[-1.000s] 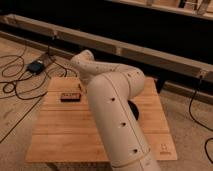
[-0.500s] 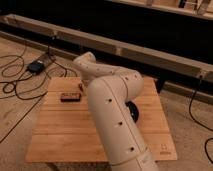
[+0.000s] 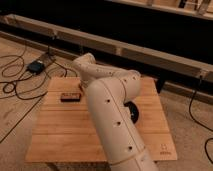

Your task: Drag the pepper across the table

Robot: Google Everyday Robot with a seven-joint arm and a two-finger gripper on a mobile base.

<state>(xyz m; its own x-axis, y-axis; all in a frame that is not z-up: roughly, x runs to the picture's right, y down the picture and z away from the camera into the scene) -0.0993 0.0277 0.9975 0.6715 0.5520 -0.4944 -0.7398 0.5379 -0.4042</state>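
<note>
The light-wood table (image 3: 60, 130) with its plank-striped top fills the middle of the camera view. My white arm (image 3: 112, 115) rises from the bottom edge, bends at the elbow (image 3: 127, 82) and reaches left to the wrist (image 3: 84, 65), which points down at the table's back-left part. The gripper is below that wrist, hidden behind the arm. The pepper is hidden from view; it would lie under or behind the arm.
A dark brown rectangular block (image 3: 70, 96) lies on the table just left of the arm. A black dish (image 3: 133, 111) shows partly behind the arm on the right. Cables and a black box (image 3: 36, 66) lie on the floor at left. A long rail (image 3: 150, 50) runs behind the table.
The wrist has shifted only slightly above the table's back-left part. The brown block and the black dish have not moved.
</note>
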